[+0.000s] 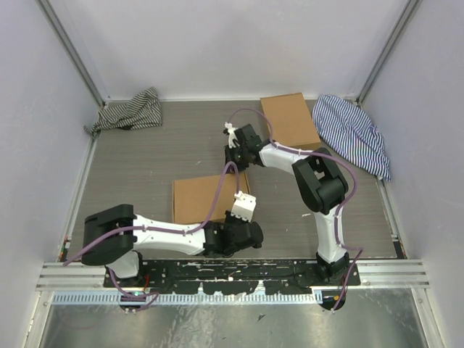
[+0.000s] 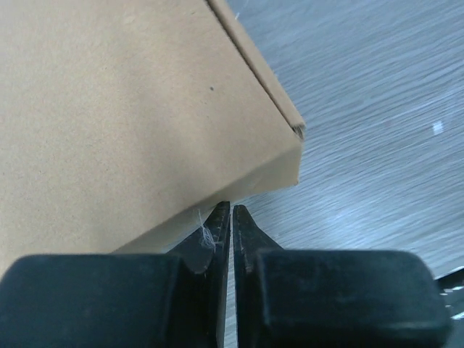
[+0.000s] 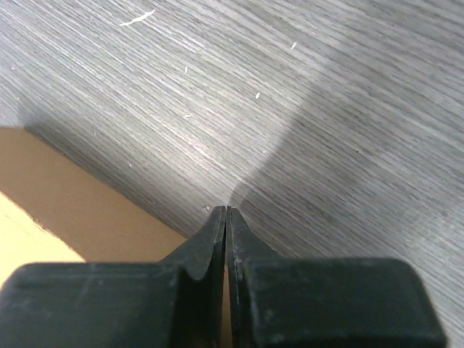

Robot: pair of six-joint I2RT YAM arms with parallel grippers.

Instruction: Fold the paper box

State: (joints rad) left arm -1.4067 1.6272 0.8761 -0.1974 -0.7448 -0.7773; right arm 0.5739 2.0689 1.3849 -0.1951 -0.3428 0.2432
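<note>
Bright, even overhead light, soft shadows. Wrist views slightly soft; left gripper (image 2: 232, 210) blurred near the lens; broad dark shadow across the table (image 3: 348, 181).

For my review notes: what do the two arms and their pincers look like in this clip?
Both the left arm and the right arm have white links joined by bulky black joint housings. A purple cable loops loosely along each. The left pincer and right pincer are matte black, each with two flat fingers tapering to thin tips from a blocky body. No markings visible.
</note>
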